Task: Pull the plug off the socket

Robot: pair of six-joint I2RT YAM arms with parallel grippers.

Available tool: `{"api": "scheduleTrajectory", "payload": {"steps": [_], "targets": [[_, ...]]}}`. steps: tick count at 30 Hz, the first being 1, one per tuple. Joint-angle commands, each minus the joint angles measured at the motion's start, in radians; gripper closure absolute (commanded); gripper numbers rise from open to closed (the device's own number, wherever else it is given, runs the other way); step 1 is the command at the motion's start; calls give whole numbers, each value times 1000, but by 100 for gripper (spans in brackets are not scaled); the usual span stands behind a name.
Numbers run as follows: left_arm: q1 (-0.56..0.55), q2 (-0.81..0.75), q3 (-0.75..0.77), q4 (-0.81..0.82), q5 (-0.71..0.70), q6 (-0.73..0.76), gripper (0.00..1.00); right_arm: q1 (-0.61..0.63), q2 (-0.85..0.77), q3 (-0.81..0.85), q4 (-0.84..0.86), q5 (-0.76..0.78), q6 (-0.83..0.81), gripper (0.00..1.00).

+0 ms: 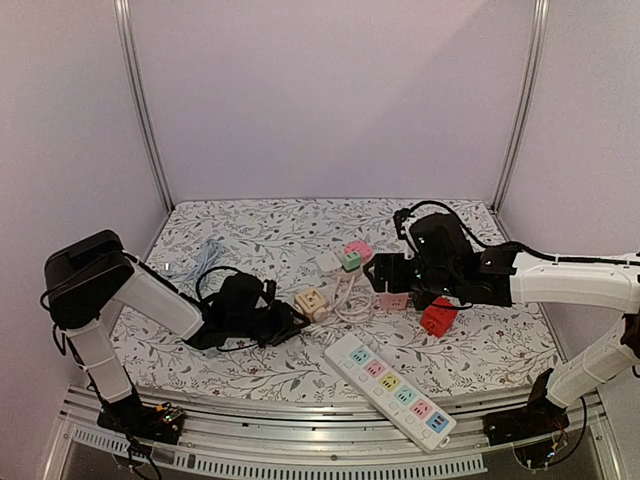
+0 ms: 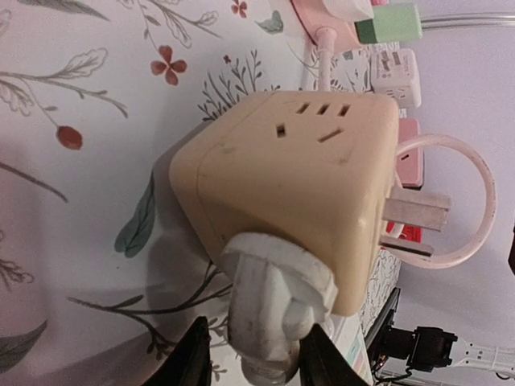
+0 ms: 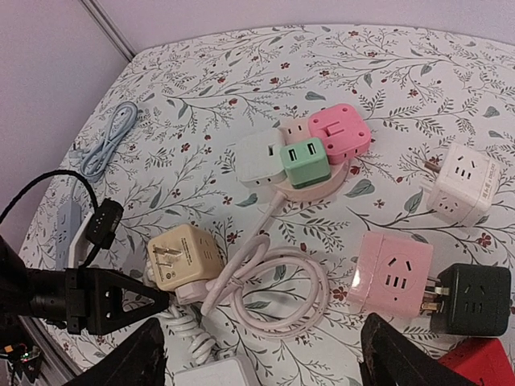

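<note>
The white plug (image 2: 273,301) sits in the near face of the beige cube socket (image 2: 282,185), which lies near the middle of the flowered surface (image 1: 250,230), just beyond the tip of the left arm. The plug's long axis points straight out of that face toward the left claw (image 2: 259,358), in line with the claw's own reach. A pull would therefore run directly back toward the left arm's base.

The left claw is narrowed, with one black finger on each side of the plug body. The plug fills the bottom edge of the left wrist view, so I cannot tell whether the pads actually press on it.

The right claw (image 3: 269,362) is wide open and empty. It hangs well apart from the socket, near a pink cube (image 3: 392,273), so the left arm is clearly the nearer one.

The left wrist view shows how far the plug stands out of the socket, and the socket's own metal prongs (image 2: 414,213) on the far side. The right wrist view adds the plug's cord (image 3: 189,326) curling away. It also shows the cube lying loose, with nothing holding it, so it would probably drag along with the plug.
</note>
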Motion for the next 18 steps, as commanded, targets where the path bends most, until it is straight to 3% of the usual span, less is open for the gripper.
{"api": "scheduleTrajectory", "payload": {"steps": [1,11,18], "targets": [[-12,25,3,34,-16,-5,67,-3,-19,-21,5,-6,12,17],[-26,-54,-26,56,-130,118,97,-2,-44,-30,33,-46,11,13],[-78,-198,3,-40,-235,335,100,27,-38,19,50,-27,20,7]]}}
